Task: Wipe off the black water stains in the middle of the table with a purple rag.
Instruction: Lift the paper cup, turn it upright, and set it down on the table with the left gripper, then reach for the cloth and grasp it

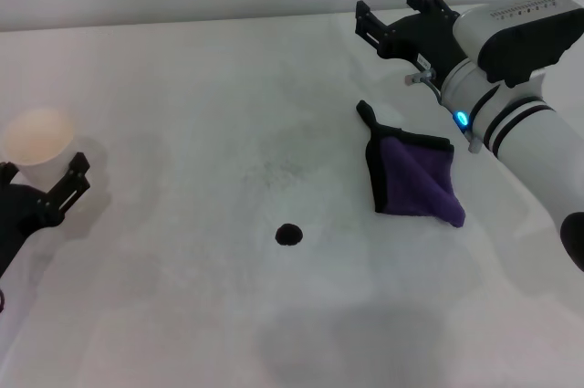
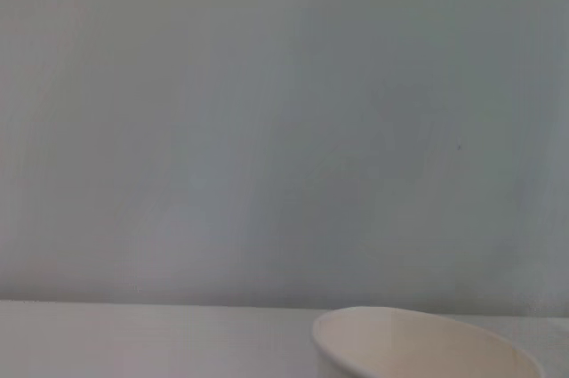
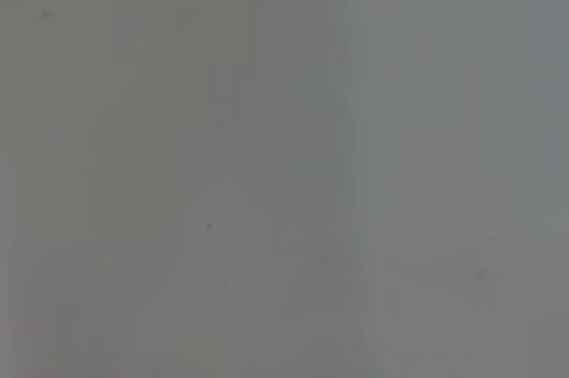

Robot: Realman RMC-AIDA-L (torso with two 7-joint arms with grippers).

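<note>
The purple rag (image 1: 415, 176), edged in black with a short corner loop, lies flat on the white table (image 1: 182, 87), right of the middle. The black water stain (image 1: 289, 235) is a small round blot to the rag's front left, a rag's width away. My right gripper (image 1: 391, 12) hangs open and empty over the back of the table, just behind the rag and apart from it. My left gripper (image 1: 57, 189) is moving at the table's left edge, far from both. The right wrist view shows only a blank grey surface.
A white paper cup (image 1: 36, 137) stands at the left edge, right behind my left gripper; its rim also shows in the left wrist view (image 2: 427, 342) against a plain wall. Faint grey speckles (image 1: 274, 169) mark the table behind the stain.
</note>
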